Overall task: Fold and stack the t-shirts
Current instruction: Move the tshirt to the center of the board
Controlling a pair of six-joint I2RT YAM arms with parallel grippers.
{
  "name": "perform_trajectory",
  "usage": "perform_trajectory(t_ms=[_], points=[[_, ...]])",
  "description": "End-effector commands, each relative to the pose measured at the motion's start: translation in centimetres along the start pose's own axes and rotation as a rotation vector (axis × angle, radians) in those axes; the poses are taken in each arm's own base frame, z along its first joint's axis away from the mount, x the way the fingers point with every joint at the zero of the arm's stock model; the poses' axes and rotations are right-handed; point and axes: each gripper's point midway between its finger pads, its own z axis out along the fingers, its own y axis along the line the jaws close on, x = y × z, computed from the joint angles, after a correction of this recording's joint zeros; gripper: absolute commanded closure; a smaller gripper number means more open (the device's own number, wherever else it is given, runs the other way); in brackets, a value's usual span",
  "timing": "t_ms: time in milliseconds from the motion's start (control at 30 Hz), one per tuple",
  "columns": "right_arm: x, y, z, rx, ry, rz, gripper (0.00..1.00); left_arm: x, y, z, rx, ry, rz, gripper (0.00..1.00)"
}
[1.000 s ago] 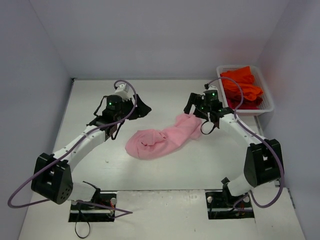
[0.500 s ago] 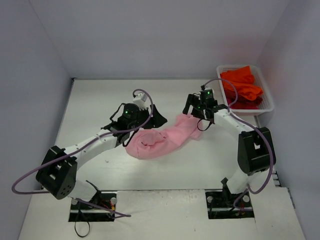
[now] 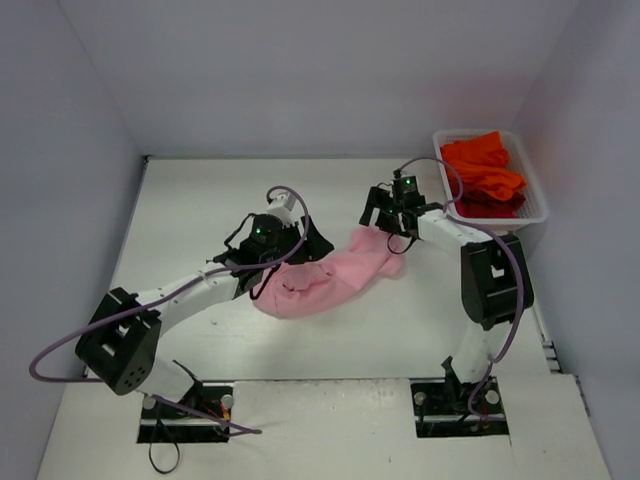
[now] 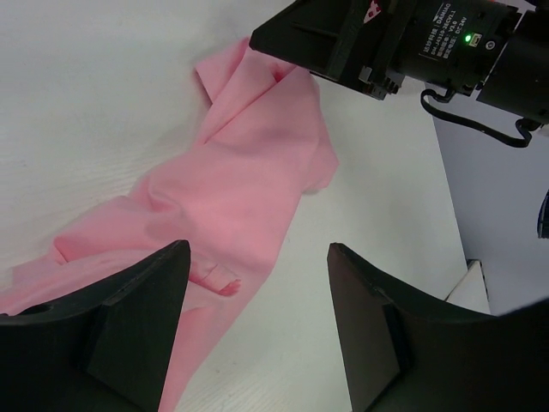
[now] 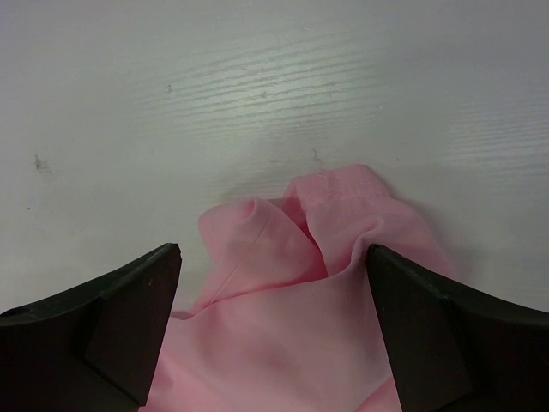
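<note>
Pink crumpled cloth t-shirt (image 3: 325,280) lies mid-table (image 3: 200,200). Left gripper (image 4: 257,262) hangs open above its 10 o'clock edge, right gripper (image 5: 273,257) open astride its 2 o'clock corner. Orange-red t-shirts (image 3: 485,170) fill a white mesh basket (image 3: 535,213) at 2 o'clock.

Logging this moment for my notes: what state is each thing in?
Pink t-shirt: crumpled, unfolded, lying on the table.
Orange t-shirts: heaped loosely in the basket.
Basket: upright, holding the orange t-shirts.
Left claw: open, over the pink t-shirt.
Right claw: open, astride the pink t-shirt's end.
</note>
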Motion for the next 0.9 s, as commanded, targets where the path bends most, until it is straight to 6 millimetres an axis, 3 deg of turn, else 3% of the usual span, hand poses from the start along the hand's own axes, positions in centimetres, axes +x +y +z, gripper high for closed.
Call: perform_trajectory(t_ms=[0,133,200,433,533,700,867], points=[[-2.6,2.2,-0.3,-0.065,-0.074,-0.001,0.14,-2.7,-2.5,-0.7,0.067,-0.095,0.004,0.39],[-2.1,2.2,0.3,-0.061,-0.062,-0.011,0.14,-2.6,-2.3,-0.8,0.06,-0.097,0.005,0.39],[-2.9,2.6,-0.2,-0.068,-0.084,-0.014,0.14,-2.6,-2.2,-0.9,0.057,-0.098,0.007,0.39],[-7.6,4.9,-4.6,-0.101,-0.189,-0.038,0.15,-2.9,-2.0,-1.5,0.037,-0.109,0.018,0.39],[-8.2,5.7,-5.4,-0.118,-0.2,-0.047,0.16,-2.8,-1.9,-1.4,0.036,-0.109,0.012,0.39],[-6.9,6.3,-4.6,-0.119,-0.169,-0.06,0.16,-2.8,-1.9,-1.5,0.037,-0.112,0.009,0.39],[-4.0,6.8,-2.4,-0.093,-0.109,-0.09,0.17,-3.1,-1.7,-2.0,0.021,-0.125,0.013,0.39]])
